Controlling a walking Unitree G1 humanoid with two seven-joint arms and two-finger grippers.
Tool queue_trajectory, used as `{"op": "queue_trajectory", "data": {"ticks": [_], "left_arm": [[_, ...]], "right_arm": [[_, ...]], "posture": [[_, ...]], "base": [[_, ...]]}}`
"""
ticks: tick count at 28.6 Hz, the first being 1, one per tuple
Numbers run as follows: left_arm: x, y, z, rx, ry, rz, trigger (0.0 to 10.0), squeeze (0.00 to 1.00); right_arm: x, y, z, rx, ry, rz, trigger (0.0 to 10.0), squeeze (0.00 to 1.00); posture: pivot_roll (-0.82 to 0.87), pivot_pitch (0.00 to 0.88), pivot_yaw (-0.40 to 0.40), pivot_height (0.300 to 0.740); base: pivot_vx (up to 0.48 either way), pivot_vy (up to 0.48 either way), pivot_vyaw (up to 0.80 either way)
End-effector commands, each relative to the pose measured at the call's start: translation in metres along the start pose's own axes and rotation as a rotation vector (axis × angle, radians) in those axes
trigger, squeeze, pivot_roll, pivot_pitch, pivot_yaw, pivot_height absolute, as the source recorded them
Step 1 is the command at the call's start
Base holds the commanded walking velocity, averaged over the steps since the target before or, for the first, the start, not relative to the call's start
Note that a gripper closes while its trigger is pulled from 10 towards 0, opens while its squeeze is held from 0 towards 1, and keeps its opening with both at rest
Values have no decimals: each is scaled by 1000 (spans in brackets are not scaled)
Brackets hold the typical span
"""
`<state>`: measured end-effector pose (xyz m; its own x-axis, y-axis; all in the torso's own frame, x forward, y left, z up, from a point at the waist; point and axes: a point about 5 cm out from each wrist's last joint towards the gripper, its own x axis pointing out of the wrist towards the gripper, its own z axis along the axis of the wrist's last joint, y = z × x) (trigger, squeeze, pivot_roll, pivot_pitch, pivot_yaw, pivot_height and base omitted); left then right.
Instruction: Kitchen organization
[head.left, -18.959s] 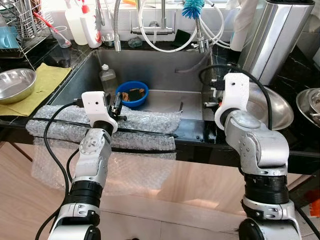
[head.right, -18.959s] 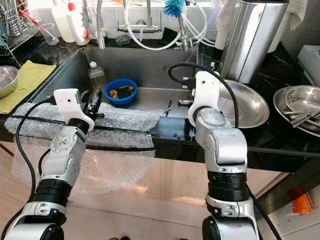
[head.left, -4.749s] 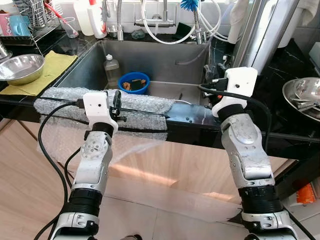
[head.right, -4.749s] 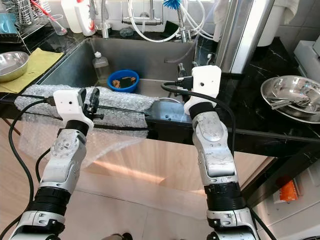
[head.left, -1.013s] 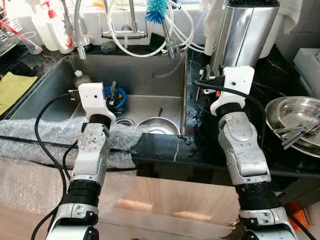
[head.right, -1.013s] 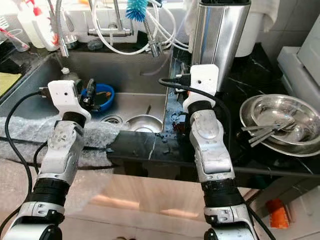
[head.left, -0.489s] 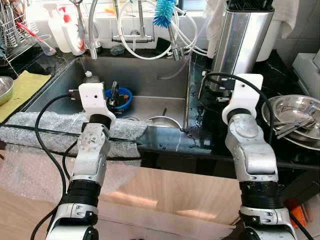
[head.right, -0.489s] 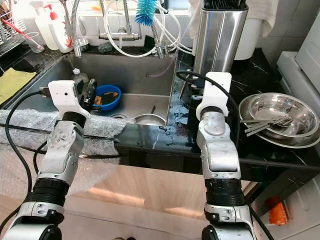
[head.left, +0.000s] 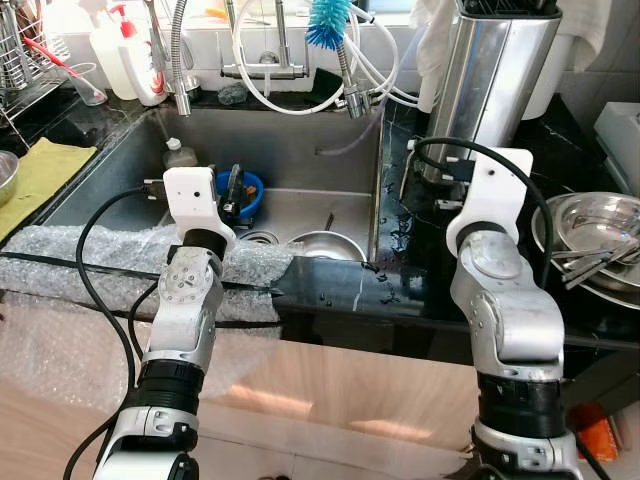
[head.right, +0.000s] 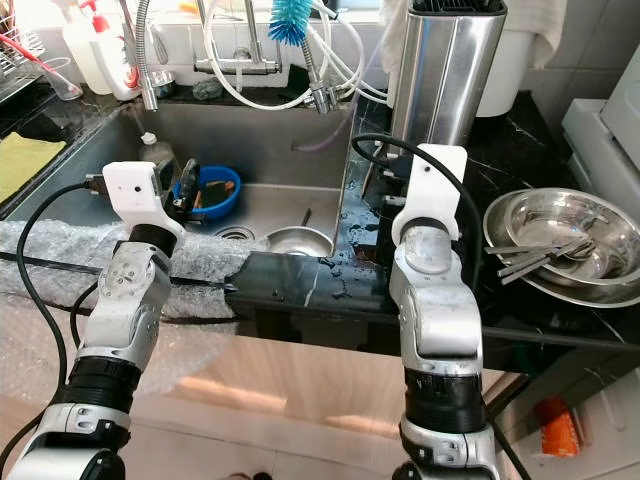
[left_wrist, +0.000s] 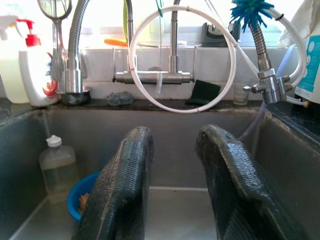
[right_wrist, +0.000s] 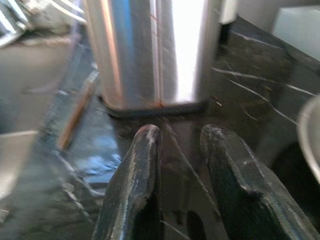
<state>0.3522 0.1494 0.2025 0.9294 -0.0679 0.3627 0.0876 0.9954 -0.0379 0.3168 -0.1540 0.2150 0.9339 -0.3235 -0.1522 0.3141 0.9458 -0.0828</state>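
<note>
A steel sink (head.left: 300, 150) holds a blue bowl (head.left: 250, 188) with scraps, a small steel bowl (head.left: 325, 246) and a clear bottle (head.left: 178, 155). My left gripper (left_wrist: 172, 150) hovers over the sink's near left side, open, pointing at the faucet (left_wrist: 152, 76); the blue bowl (left_wrist: 75, 202) lies below it. My right gripper (right_wrist: 180, 150) is open and empty above the wet black counter, just in front of a tall steel container (right_wrist: 150, 50). Its white wrist housing (head.left: 492, 190) hides the fingers in the eye views.
Bubble wrap (head.left: 110, 250) drapes over the counter's front edge at left. Stacked steel bowls with utensils (head.left: 600, 240) sit at the far right. Soap bottles (head.left: 125, 50), a yellow cloth (head.left: 40, 170) and a dish rack stand at the back left. Hoses and a blue brush (head.left: 328, 22) hang over the sink.
Over the last second my right arm has moved only a little, staying over the counter before the steel container. The left arm has hardly moved; the camera has shifted slightly.
</note>
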Motion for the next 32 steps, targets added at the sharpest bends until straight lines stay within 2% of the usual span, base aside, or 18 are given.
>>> {"op": "queue_trajectory", "data": {"ticks": [1, 4, 6, 7, 8, 9, 10, 12, 16, 19, 24, 27, 32], "left_arm": [[1, -1, -3, -1, 19, -14, 10000, 0], [1, -2, -3, -2, 20, -16, 10000, 0], [1, -3, -4, -1, 23, -18, 10000, 0], [0, -3, -5, -3, 26, -17, 10000, 0], [0, -3, -6, -3, 27, -17, 10000, 0], [0, -5, -8, -5, 32, -17, 10000, 0], [-1, -6, -9, -7, 34, -18, 10000, 0], [-2, -6, -11, -10, 39, -19, 10000, 0], [-5, -3, -14, -5, 50, -9, 10000, 0], [-5, -3, -16, 0, 56, -11, 10000, 0], [-5, -3, -16, 1, 57, -12, 10000, 0], [-5, -2, -16, 1, 56, -12, 10000, 0], [-5, -2, -16, 2, 56, -12, 10000, 0]], "right_arm": [[-4, -7, 4, 11, -8, -41, 10000, 0], [-5, -12, 4, 13, -11, -57, 10000, 0], [-6, -13, 7, 4, -56, -41, 10000, 0], [-7, -7, 13, 19, -152, 40, 10000, 0], [-9, -4, 16, 22, -182, 66, 10000, 0], [-12, 1, 19, -23, -274, 130, 10000, 0], [-14, 3, 19, -23, -304, 160, 10000, 0], [-16, 5, 14, -33, -306, 211, 10000, 0], [-18, 3, 6, -129, -346, 265, 10000, 0], [-16, 0, -2, -132, -359, 282, 10000, 0], [-16, -1, -4, -149, -361, 283, 10000, 0], [-14, -5, -8, -199, -341, 245, 10000, 0], [-14, -5, -8, -199, -351, 249, 10000, 0]], "posture": [[-87, 117, 60, 740], [-89, 118, 60, 740], [-93, 117, 60, 740], [-93, 117, 60, 740], [-93, 117, 60, 740], [-91, 115, 63, 740], [-91, 116, 63, 740], [-93, 114, 62, 740], [-94, 115, 64, 740], [-93, 115, 67, 740], [-91, 115, 68, 740], [-93, 115, 68, 740], [-93, 115, 68, 740]], "base": [[0, 0, 0], [0, 0, 0], [0, 0, 0], [0, 0, 0], [0, 0, 0], [0, 0, 0], [0, 0, 0], [0, 0, 0], [0, 0, 0], [0, 0, 0], [0, 0, 0], [0, 0, 0], [0, 0, 0]]}}
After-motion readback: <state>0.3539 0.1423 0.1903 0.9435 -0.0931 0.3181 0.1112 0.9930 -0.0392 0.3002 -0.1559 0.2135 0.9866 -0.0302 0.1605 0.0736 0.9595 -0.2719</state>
